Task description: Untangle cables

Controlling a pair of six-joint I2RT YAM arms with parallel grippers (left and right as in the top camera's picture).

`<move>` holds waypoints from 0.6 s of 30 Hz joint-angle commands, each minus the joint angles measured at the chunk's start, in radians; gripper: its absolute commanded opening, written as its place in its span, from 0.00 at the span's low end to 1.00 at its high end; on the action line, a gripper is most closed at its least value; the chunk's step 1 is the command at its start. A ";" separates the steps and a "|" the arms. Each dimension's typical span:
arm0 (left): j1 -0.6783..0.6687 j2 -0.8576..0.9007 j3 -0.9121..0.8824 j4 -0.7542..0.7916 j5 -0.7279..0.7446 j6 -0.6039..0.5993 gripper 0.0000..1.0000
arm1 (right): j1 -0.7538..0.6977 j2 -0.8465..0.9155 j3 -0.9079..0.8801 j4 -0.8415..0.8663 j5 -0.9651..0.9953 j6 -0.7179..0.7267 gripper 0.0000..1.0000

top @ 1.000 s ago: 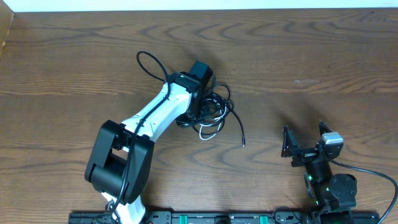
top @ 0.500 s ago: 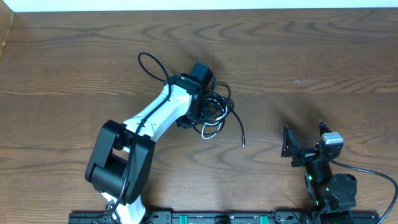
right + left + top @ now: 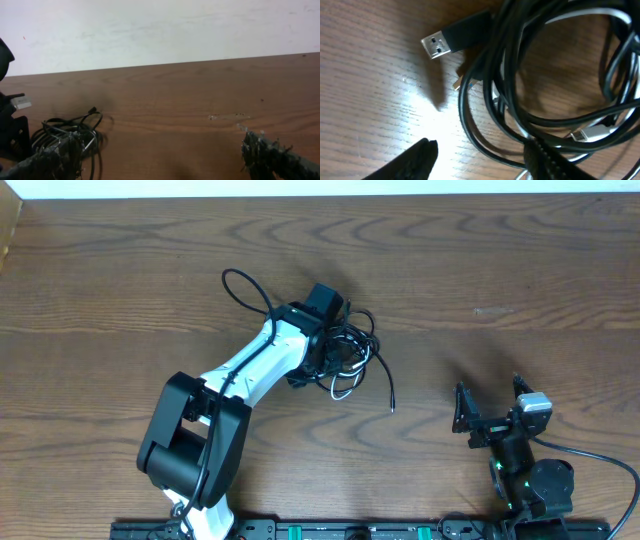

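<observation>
Left gripper [image 3: 480, 162] stands partly open, clamping nothing, cables [image 3: 497, 55] just ahead (strands between its fingertips); right gripper [image 3: 160, 157] spread wide, empty.

cables [image 3: 348, 352]: bunched pile on table [image 3: 520, 270], a bit left of ctr, mid-depth.
left gripper [image 3: 480, 162]: right over pile's left part, some strands btwn its fingers.
USB plug [image 3: 439, 44]: raised off tabletop at pile's edge, pointing outwd.
loose end [image 3: 386, 392]: trails out of pile twd front-right.
right gripper [image 3: 490, 405]: front-right, well apart from pile.
</observation>
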 commanded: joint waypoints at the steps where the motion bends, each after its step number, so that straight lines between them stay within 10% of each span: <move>1: -0.003 0.006 -0.006 -0.009 -0.006 -0.013 0.68 | 0.005 -0.004 -0.001 -0.004 0.000 -0.014 0.99; 18: -0.003 0.006 -0.012 -0.005 -0.014 -0.013 0.72 | 0.005 -0.004 -0.001 -0.004 0.000 -0.014 0.99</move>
